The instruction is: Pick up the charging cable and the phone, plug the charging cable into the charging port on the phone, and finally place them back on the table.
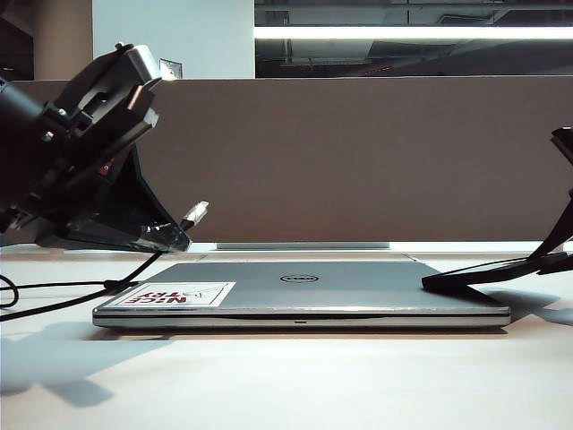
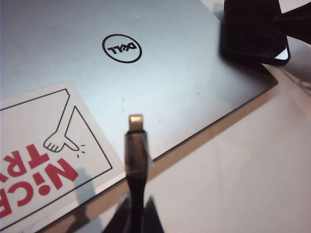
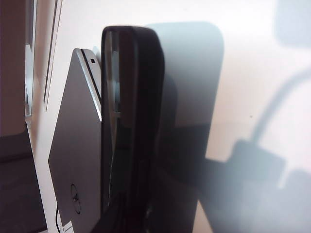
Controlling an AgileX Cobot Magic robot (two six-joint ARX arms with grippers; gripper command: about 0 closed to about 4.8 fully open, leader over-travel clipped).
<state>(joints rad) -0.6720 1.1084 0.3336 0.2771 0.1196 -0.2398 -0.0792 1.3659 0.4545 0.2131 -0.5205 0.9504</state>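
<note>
My left gripper [image 1: 168, 236] hangs over the left end of the laptop, shut on the charging cable [image 2: 136, 154] just behind its collar. The silvery plug [image 1: 195, 215] sticks out toward the right, and the black cord [image 1: 81, 291] trails off to the left across the table [image 1: 286, 376]. The phone [image 1: 488, 269] is a thin black slab, tilted, its lower end touching the laptop lid and its higher end in my right gripper [image 1: 557, 261], which is shut on it. In the right wrist view the phone [image 3: 133, 121] shows edge-on. The charging port is too small to make out.
A closed silver Dell laptop [image 1: 304, 291] with a red-lettered sticker [image 1: 175, 294] lies across the middle of the table. A grey-brown divider panel [image 1: 358, 152] stands behind it. Bare white tabletop lies in front of the laptop.
</note>
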